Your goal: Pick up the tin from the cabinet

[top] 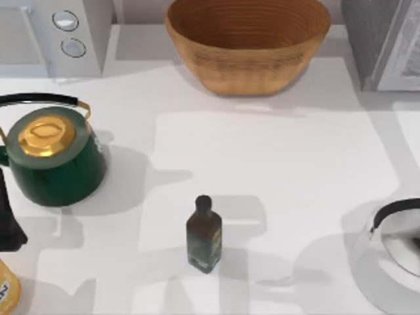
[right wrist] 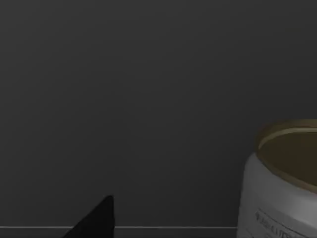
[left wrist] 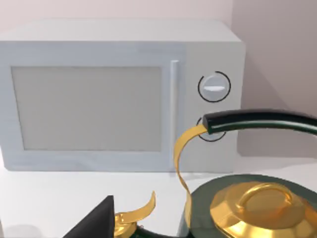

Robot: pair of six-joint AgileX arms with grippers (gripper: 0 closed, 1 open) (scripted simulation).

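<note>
The tin (right wrist: 280,191) is a pale grey can with a gold rim and small print on its label, and it stands on a dim shelf floor in front of a dark grey back wall. A black part of my right gripper (right wrist: 96,220) reaches into this dim space, off to one side of the tin and not touching it. The grey cabinet (top: 387,39) stands at the table's far right corner. My left arm (top: 8,216) waits at the table's left edge beside the green kettle (top: 56,154), and a black part of the left gripper (left wrist: 94,220) shows in front of that kettle.
A white microwave (top: 56,33) fills the far left corner. A wicker basket (top: 248,42) stands at the back centre. A dark bottle (top: 203,235) stands near the front middle. A silver kettle (top: 394,256) sits front right and a yellow object (top: 6,289) front left.
</note>
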